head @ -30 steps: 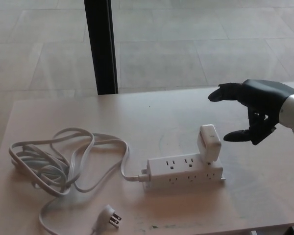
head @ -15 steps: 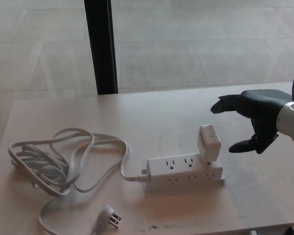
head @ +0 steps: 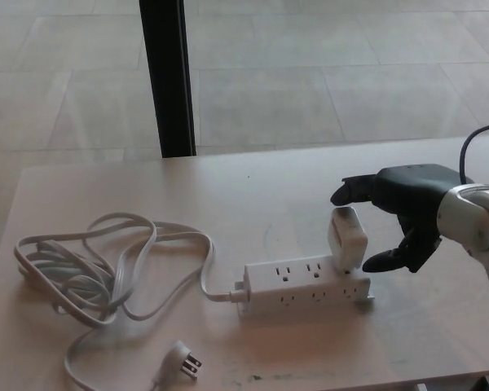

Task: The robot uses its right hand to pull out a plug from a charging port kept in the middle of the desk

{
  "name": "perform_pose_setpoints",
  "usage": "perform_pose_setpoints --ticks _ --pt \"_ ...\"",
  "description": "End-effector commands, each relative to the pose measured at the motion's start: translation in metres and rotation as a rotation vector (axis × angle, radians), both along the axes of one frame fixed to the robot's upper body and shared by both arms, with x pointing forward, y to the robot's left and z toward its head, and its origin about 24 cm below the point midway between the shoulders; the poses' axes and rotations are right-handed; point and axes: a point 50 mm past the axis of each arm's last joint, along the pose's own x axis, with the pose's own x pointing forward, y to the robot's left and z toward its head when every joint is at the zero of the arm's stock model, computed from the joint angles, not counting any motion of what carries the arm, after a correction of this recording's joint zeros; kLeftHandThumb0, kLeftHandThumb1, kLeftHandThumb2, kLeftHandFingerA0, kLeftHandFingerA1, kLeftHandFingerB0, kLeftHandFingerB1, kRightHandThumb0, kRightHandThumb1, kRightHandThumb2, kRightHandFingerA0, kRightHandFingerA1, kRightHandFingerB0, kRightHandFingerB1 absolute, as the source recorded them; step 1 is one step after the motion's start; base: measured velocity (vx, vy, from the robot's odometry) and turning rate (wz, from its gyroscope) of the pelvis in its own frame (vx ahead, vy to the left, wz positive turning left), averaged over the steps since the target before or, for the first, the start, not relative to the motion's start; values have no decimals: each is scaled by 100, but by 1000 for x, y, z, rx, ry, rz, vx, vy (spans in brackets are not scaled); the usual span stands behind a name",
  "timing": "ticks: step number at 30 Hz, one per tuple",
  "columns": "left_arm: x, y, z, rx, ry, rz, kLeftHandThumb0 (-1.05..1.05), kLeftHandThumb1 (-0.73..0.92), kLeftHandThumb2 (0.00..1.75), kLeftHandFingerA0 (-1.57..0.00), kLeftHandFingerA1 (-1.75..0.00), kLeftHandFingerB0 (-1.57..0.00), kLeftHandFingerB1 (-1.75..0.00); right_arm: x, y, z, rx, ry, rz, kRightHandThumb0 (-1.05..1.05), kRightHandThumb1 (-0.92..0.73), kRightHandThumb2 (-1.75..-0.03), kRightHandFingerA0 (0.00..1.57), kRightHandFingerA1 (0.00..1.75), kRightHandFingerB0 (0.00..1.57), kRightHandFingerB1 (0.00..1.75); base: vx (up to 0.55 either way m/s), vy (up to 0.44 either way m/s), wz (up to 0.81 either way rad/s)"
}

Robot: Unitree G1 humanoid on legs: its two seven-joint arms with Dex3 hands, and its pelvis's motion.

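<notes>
Head view is showing the right hand (head: 399, 216) reaching in from the picture's right edge, its forearm cut off there. Its fingers are spreading wide apart and gripping nothing: one finger (head: 348, 191) is stretching above the top of the plug (head: 347, 239), while the thumb (head: 383, 261) is pointing at the plug's right side from just beside it. Whether either tip is touching the plug is hard to tell. The white, blocky plug is standing upright in the right end of the power strip (head: 306, 284), hiding the socket beneath it. The strip is lying near the front middle of the desk (head: 253, 191). Its white cord (head: 106, 269) is running left into a loose tangle, ending in a pronged connector (head: 184, 358) near the front edge. The left hand is not showing anywhere.
</notes>
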Motion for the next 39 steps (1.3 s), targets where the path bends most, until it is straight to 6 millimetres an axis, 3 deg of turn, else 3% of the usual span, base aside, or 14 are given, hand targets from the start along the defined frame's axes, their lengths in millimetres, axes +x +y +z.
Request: perform_pose_setpoints --ticks 1,3,12,14,15,19,21,22,23,29,30,35,37,39 --pt "1 6 7 42 -7 -1 -86 92 81 -76 -53 -55 -43 -1 -4 -5 -23 14 -20 -81 -47 -83 85 128 17 43 0 0 0" --pt "1 6 7 34 -17 3 -87 92 81 -75 -54 -54 -43 -1 -5 -5 -25 14 -22 -75 -56 -59 76 134 21 34 0 0 0" --pt "2 6 8 51 -10 -29 -87 92 82 -76 -54 -55 -44 -4 -11 -21 -32 40 -56 -66 -57 -58 77 135 25 33 0 0 0" --pt "2 6 8 55 -8 -34 -86 92 81 -76 -54 -55 -44 -4 -11 -23 -16 38 -56 -68 -46 -83 86 122 20 44 0 0 0" --pt "2 6 8 50 -9 -27 -88 92 81 -76 -55 -55 -44 -5 -10 -26 -10 26 -43 -63 -57 -60 75 146 33 36 0 0 0" --pt "1 6 7 54 -7 -28 -87 92 79 -76 -54 -55 -43 -7 -5 -33 1 20 -30 -56 -59 -58 77 135 45 42 0 0 0" --pt "1 7 8 54 -9 -25 -87 92 81 -76 -54 -55 -43 -10 1 -37 32 10 -13 -58 -50 -90 92 124 47 59 0 0 0" --pt "1 6 8 55 -10 -30 -87 92 81 -75 -54 -54 -43 -10 3 -39 39 10 -12 -53 -59 -62 79 145 54 49 0 0 0" --pt "1 6 8 56 -10 -31 -87 92 81 -75 -54 -54 -43 -10 3 -39 40 10 -12 -53 -59 -62 79 145 54 49 0 0 0" --pt "2 6 8 58 -13 -31 -88 92 80 -74 -53 -55 -43 -14 17 -44 26 9 22 -52 -61 -59 75 109 55 48 0 0 0" --pt "2 6 8 59 -13 -29 -89 92 81 -74 -54 -55 -43 -15 21 -44 29 11 38 -48 -61 -59 78 129 57 51 0 0 0" --pt "3 4 7 53 -26 -28 -86 92 80 -75 -53 -56 -43 -15 17 -45 26 2 38 -35 -63 -60 79 129 65 51 0 0 0" --pt "4 4 7 51 -32 -26 -86 92 79 -74 -53 -55 -43 -14 14 -44 31 -2 36 -33 -59 -63 83 163 91 66 0 0 0" --pt "4 5 8 54 -33 -31 -92 81 94 -73 -57 -54 -48 -15 11 -43 4 -14 41 -34 -58 -60 85 164 92 66 0 0 0"
